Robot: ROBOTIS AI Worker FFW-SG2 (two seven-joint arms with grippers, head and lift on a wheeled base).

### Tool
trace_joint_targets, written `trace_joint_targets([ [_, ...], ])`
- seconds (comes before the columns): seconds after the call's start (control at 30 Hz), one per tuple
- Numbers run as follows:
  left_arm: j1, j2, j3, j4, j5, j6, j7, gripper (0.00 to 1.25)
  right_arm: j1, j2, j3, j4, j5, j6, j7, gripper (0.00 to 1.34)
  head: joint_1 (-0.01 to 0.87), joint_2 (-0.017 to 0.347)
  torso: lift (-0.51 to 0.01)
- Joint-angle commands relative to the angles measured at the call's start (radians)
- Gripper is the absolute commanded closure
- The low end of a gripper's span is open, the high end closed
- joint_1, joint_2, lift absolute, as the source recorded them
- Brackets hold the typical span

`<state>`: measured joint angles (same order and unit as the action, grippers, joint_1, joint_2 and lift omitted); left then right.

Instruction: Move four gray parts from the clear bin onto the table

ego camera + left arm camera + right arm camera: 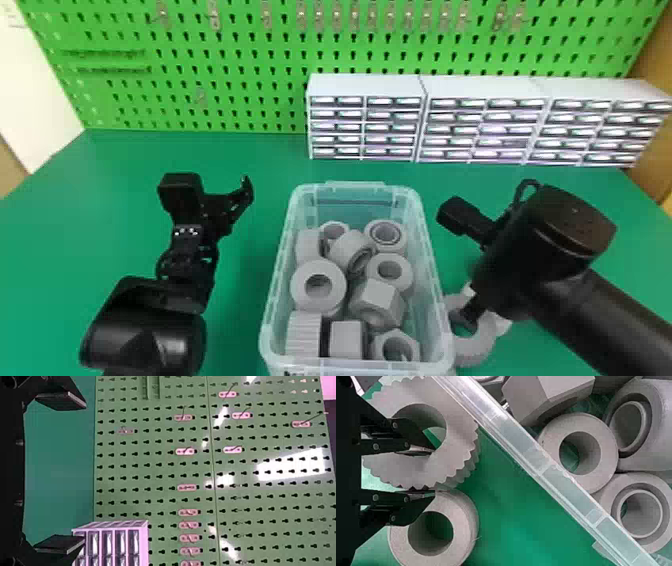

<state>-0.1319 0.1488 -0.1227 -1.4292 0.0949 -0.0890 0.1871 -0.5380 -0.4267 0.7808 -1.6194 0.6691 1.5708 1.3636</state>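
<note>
In the right wrist view, the right hand (pixel 434 472) was clamped on the wall of a toothed gray ring (pixel 462 451), one finger in its bore, the other against the teeth. It was outside the clear bin (pixel 556 481), overlapping a smooth gray ring (pixel 464 534) on the bench (pixel 510 534). Set down there, it could have landed on that neighbour and tipped; the inner finger might have caught in the bore on lifting away and dragged it. The bin's wall was close enough to be knocked by a sideways swing.

In the left wrist view, the left hand (pixel 84 471) had its fingers wide apart with nothing between them, facing a green pegboard (pixel 166 471) and a drawer cabinet (pixel 119 525).

In the head view, hex-sided parts and rings crowded the bin, so the next pick could have jammed against neighbours. The left arm (pixel 150 320) stood to the left of the bin.
</note>
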Motion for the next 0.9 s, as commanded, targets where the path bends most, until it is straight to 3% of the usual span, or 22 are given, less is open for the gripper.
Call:
trace_joint_targets([
  [0.0, -0.005, 0.0, -0.006, 0.003, 0.0, 0.0, 0.0, 0.1, 0.006, 0.005, 0.003, 0.007, 0.0, 0.001, 0.003, 1.03, 0.693, 0.072, -0.052],
  [0.5, -0.012, 0.0, -0.011, 0.009, 0.005, -0.002, 0.0, 0.1, 0.015, 0.005, 0.003, 0.026, 0.0, 0.001, 0.003, 1.03, 0.693, 0.072, -0.052],
  [0.87, -0.014, -0.003, -0.015, 0.012, 0.008, -0.002, 0.0, 0.1, 0.039, 0.0, -0.058, 0.05, 0.032, 0.001, 0.003, 1.03, 0.693, 0.072, -0.052],
])
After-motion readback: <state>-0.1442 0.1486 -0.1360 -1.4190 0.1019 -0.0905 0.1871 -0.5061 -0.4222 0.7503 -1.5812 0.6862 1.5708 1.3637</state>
